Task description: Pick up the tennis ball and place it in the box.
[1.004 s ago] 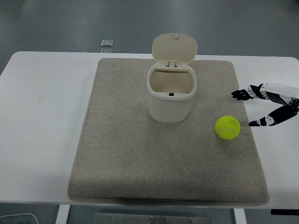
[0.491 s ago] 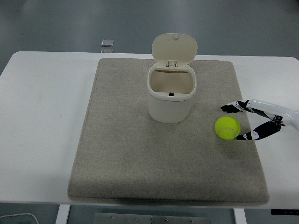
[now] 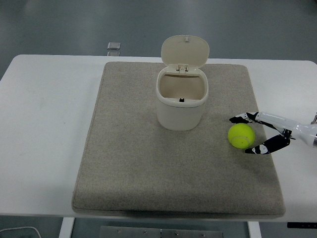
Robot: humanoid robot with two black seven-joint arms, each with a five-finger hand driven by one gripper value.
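Note:
A yellow-green tennis ball lies on the grey mat, right of the cream box, whose lid stands open at the back. My right hand reaches in from the right edge with its fingers spread around the ball: one fingertip is just above it and the thumb tip is just below it. The fingers are not closed on the ball. The left arm is out of view.
The mat covers most of the white table. A small grey square object lies on the floor beyond the table's far edge. A white cable shows at the bottom left.
My right hand has moved left across the table's right side, from clear of the ball to straddling it with spread fingers. The ball and the box have not moved.

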